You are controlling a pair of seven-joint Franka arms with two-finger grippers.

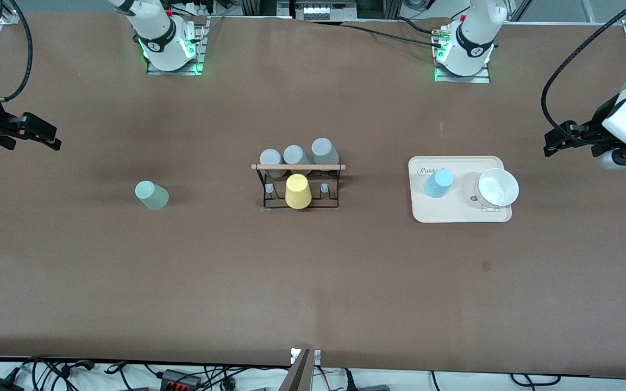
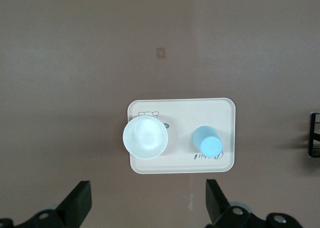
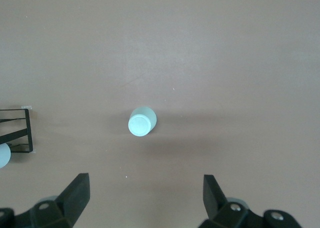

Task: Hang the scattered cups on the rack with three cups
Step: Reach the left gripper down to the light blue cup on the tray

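Task unstarted: yellow cup (image 1: 298, 191) hangs on the rack (image 1: 298, 167); green cup (image 1: 151, 195) and blue cup (image 1: 438, 183) remain; left gripper (image 2: 145, 208) and right gripper (image 3: 145, 203) raised, fingers open, empty.

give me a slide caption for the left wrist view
Open left gripper over a beige tray holding a blue cup and white bowl.

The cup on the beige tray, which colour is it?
The cup is light blue; the left wrist view shows it best.

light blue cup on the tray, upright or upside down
Upside down. The light blue cup stands on the beige tray with its closed, narrower base facing up and no hollow showing, unlike the open white bowl beside it.
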